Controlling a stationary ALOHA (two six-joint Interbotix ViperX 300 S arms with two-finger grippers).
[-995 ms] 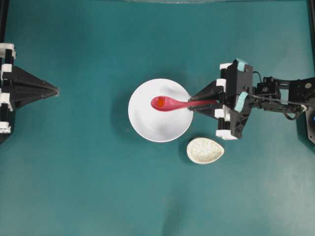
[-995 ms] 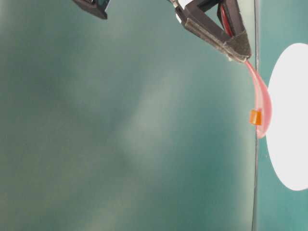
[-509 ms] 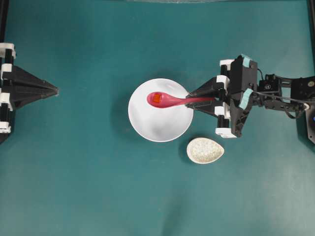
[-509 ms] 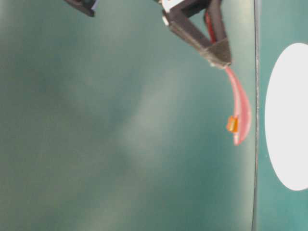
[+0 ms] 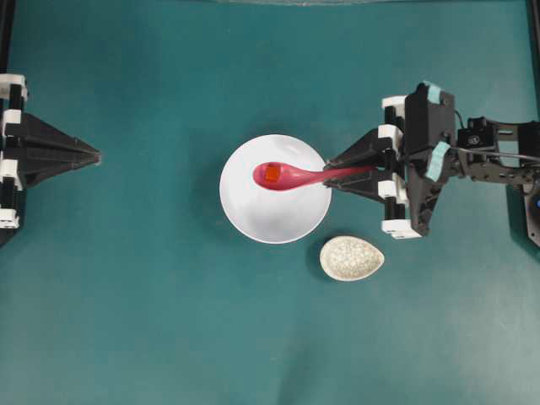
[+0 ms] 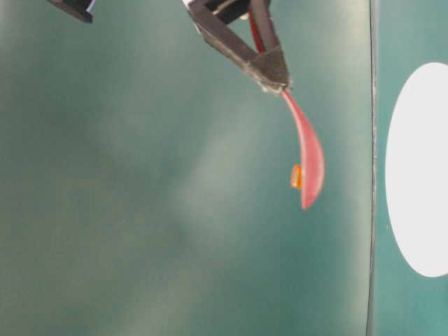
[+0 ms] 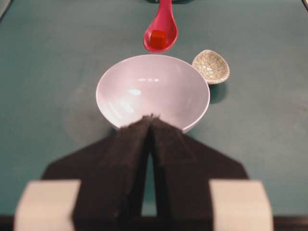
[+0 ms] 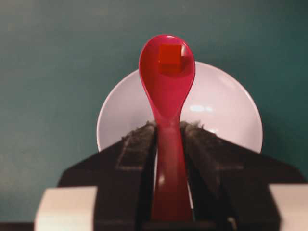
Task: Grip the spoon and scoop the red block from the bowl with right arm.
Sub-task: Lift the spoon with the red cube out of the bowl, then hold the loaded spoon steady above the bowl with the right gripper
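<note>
The bowl [image 5: 274, 211] sits mid-table, empty. Above it the right gripper [image 5: 332, 177] clamps the spoon [image 5: 295, 175] by its handle, long axis pointing away toward the idle, closed left gripper [image 5: 94, 155]. The red block [image 5: 272, 174] rides in the scoop.

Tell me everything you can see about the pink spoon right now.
The spoon is glossy pink-magenta, seemingly glazed or plastic, with a deep oval scoop and straight handle. The right gripper clamps its handle between both fingers. It hangs in the air above the white bowl, touching neither bowl nor table, scoop upward. The red block sits in the scoop.
</note>
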